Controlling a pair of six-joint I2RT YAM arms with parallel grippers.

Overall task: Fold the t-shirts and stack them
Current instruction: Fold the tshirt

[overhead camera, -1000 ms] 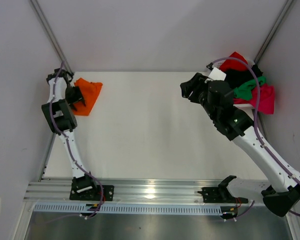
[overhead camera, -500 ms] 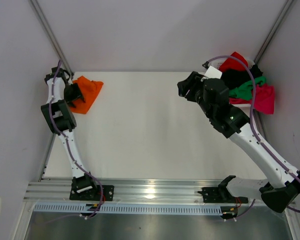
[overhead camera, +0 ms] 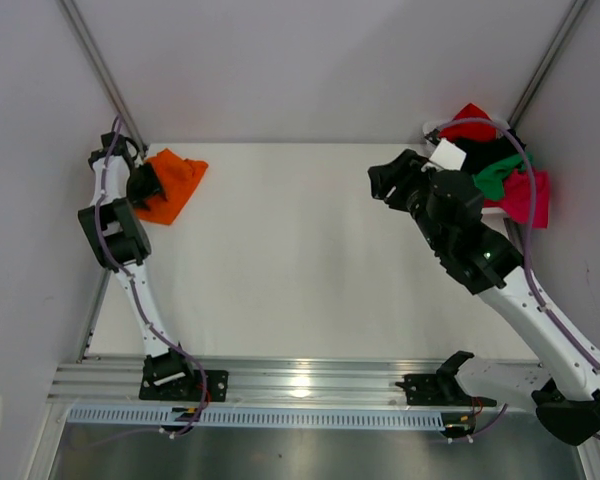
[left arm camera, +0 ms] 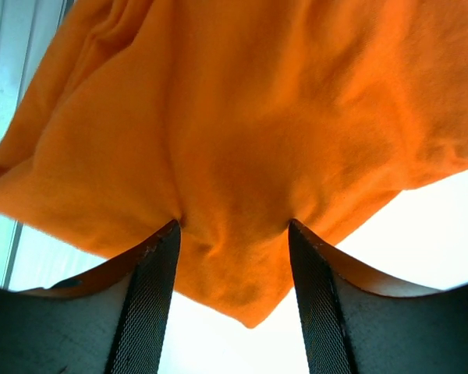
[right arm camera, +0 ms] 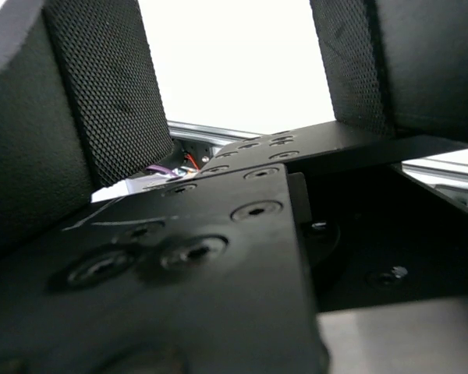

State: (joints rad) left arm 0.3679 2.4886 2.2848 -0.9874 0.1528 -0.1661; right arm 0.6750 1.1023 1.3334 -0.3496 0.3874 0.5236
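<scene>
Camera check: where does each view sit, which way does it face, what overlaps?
Top external: above and behind the bases, looking down on the table; both arms whole, left gripper and right gripper.
Left wrist: on the left wrist, looking along its fingers at the orange t-shirt, cloth between them.
Right wrist: on the right wrist, turned toward its own arm's black links and the near rail; open fingers frame it, nothing between.
Shared: top and left wrist both show the orange t-shirt and left gripper.

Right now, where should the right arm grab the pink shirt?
Probably the pink shirt's near flap, which seems to hang over the basket's rim. Come down from above on the near side. That part lies free, while the green shirt covers its far edge.
</scene>
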